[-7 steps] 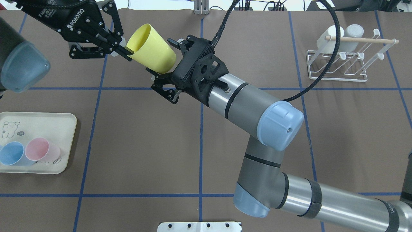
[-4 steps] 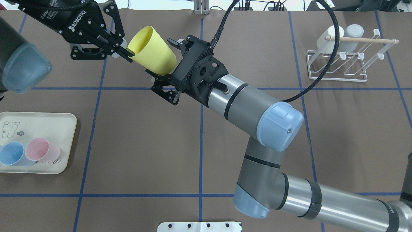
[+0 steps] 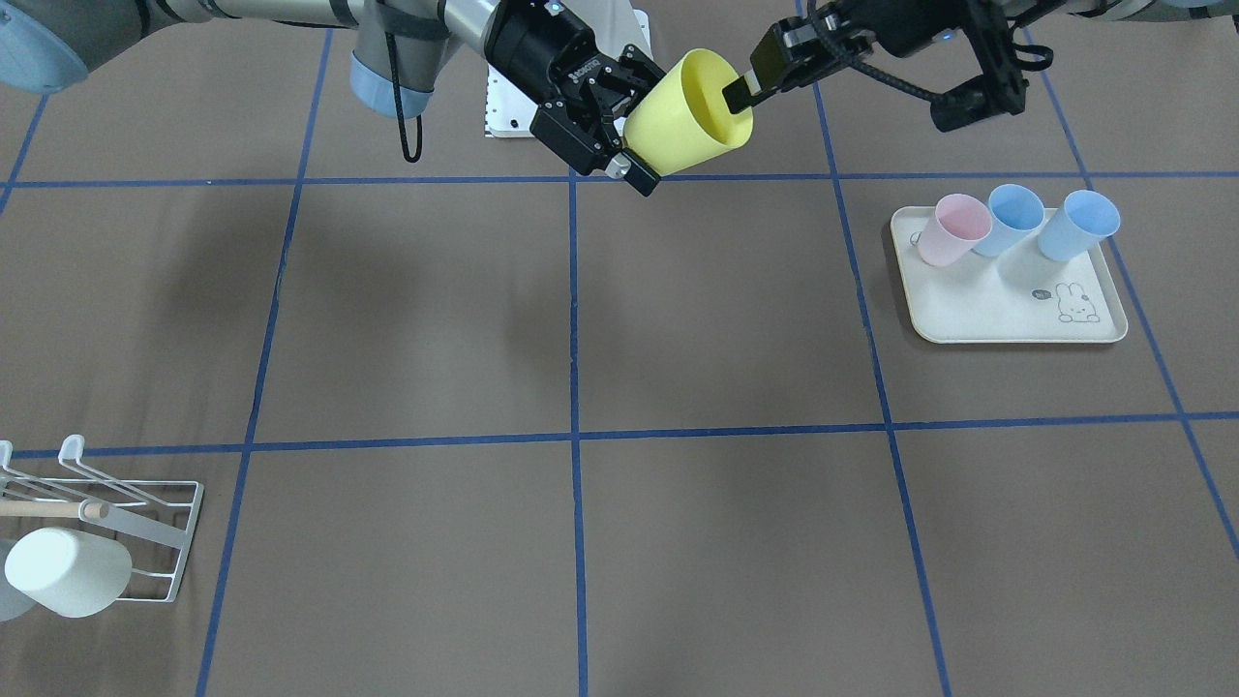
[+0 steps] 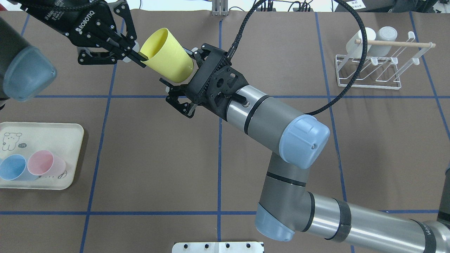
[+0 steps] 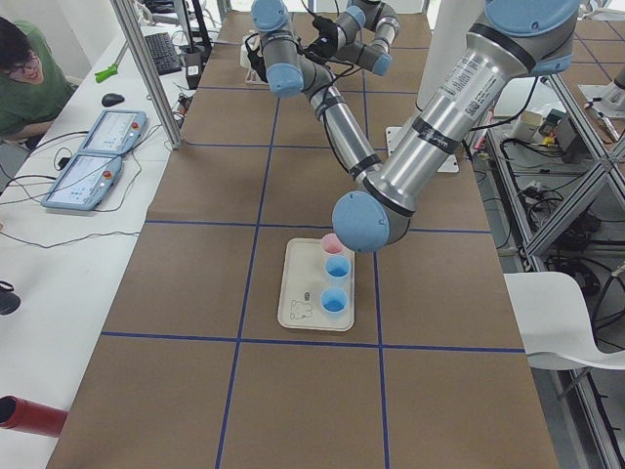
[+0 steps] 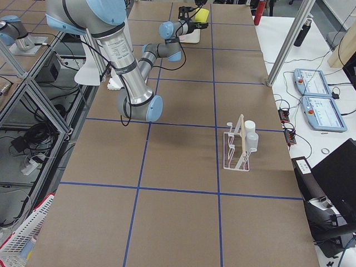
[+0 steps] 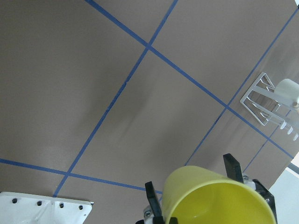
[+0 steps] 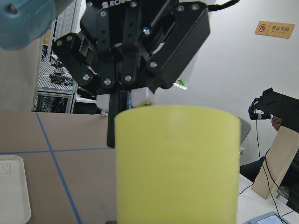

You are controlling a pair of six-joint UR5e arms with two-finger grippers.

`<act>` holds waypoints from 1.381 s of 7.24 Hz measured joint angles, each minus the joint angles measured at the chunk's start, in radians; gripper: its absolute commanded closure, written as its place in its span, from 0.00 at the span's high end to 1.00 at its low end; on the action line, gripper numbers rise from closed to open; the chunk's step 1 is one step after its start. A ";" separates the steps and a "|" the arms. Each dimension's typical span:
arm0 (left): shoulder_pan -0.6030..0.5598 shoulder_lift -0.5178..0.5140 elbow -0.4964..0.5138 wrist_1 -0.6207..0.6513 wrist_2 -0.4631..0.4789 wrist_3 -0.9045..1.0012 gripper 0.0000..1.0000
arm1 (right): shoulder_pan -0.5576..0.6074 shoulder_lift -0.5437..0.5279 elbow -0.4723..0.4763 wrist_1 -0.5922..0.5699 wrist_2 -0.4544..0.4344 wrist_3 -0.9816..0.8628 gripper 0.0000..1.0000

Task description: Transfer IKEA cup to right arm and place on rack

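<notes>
Handover in hand at upper left: the left gripper [image 4: 139, 59] pinches the yellow cup [image 4: 165, 56] by its rim, the right gripper [image 4: 178, 66] straddles its base, clamped or not I can't tell, so next it needs a firm clamp, a left release, then the rack [image 4: 369, 86].

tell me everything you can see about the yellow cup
The yellow cup is a plain, smooth, plastic-looking tapered tumbler with no handle, and it looks empty. It is held in the air above the table, lying almost on its side. Its mouth faces the left gripper, whose fingers pinch the rim wall, one inside and one outside. The right gripper has its fingers spread around the narrower base end, not visibly clamped. Nothing else touches it.
</notes>
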 measured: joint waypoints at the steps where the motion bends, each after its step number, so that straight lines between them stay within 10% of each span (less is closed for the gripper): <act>1: 0.000 0.000 0.000 0.000 0.000 0.000 0.65 | -0.004 -0.001 0.001 -0.001 -0.013 -0.001 0.69; 3: 0.000 -0.005 0.003 0.000 0.000 0.005 1.00 | -0.015 -0.001 0.003 -0.002 -0.050 -0.001 0.66; 7: -0.009 -0.006 0.004 -0.054 0.001 0.026 1.00 | -0.014 -0.006 0.009 -0.011 -0.058 -0.002 0.57; 10: -0.038 0.012 0.002 -0.051 0.029 0.157 1.00 | 0.023 -0.010 0.060 -0.245 -0.057 0.035 0.46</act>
